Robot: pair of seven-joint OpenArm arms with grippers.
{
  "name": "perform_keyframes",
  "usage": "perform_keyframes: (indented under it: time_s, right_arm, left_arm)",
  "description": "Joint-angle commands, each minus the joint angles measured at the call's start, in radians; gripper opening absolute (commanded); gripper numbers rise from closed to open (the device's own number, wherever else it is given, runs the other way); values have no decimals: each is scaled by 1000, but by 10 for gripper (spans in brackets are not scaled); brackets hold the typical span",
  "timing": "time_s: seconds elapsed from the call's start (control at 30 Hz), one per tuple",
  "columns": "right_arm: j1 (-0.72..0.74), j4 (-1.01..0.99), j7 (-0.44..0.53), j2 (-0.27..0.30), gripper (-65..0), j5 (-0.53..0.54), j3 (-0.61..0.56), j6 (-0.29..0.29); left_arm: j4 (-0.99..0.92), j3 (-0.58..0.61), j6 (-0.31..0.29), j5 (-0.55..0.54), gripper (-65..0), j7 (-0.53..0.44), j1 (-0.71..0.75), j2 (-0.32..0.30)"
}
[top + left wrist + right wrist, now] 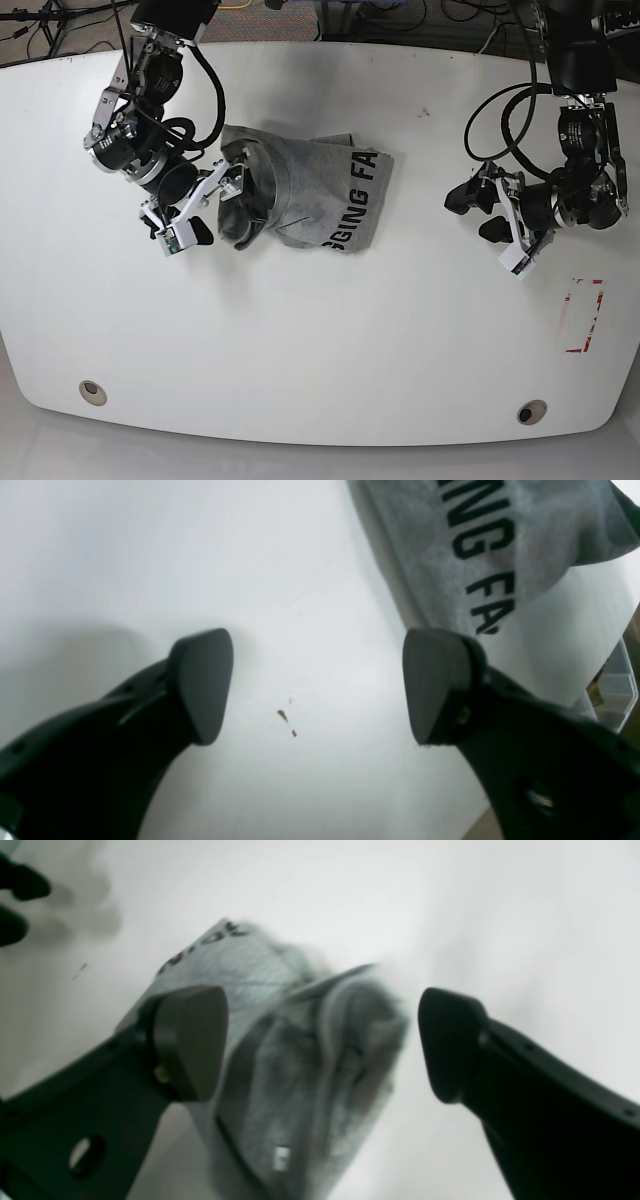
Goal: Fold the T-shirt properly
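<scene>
Right gripper [320, 1045] gapes over the crumpled, blurred shirt [305, 195], gripping nothing; left gripper [318, 685] wide open, empty, lettering cut off.

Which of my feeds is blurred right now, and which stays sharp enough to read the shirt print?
Right wrist view: T-shirt smeared, lettering illegible. Left wrist view: lettering crisp, slightly soft. Base view: sharp, even light, soft shadows under both arms.

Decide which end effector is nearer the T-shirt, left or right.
Right. The right end effector is open at the T-shirt, over its bunched edge; the left end effector hangs open above bare table, well away.
</scene>
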Motion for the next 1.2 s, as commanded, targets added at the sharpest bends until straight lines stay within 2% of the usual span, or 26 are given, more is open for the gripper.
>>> perform_keyframes:
  time_s: [0.0, 0.17, 0.47, 0.63, 0.7, 0.77, 0.8, 0.97, 1.07, 1.17]
  right_arm:
    - [-1, 17, 24, 7, -81, 34, -51, 1]
    - [-35, 32, 24, 7, -81, 32, -100, 1]
    - [-29, 41, 29, 11, -82, 24, -107, 1]
    - [17, 38, 36, 8, -92, -62, -112, 1]
    - [32, 38, 36, 7, -132, -81, -112, 1]
    - [55, 38, 36, 7, -212, -69, -126, 1]
    - [57, 38, 36, 7, -228, -66, -130, 1]
    - [74, -16, 38, 8, -434, -71, -198, 1]
    - [105, -100, 41, 8, -522, -71, -212, 1]
    - [118, -189, 70, 11, -566, -71, -219, 1]
  left_arm:
    - [19, -22, -2, -21, -151, -16, -3, -24]
    - [19, -47, -2, -21, -151, -16, 23, -27]
    - [19, -47, -2, -21, -151, -16, 37, -27]
    - [19, -47, -2, -21, -151, -16, 37, -23]
    - [19, -45, -2, -21, -151, -16, 37, -23]
    - [19, -42, -2, -21, -151, -16, 37, -21]
    - [19, -39, -2, -21, -151, -16, 37, -21]
    - [19, -11, -2, -21, -151, -18, 37, -21]
    - [19, -10, -2, -21, -151, -18, 37, -21]
    - [19, -10, -2, -21, -151, -18, 37, -21]
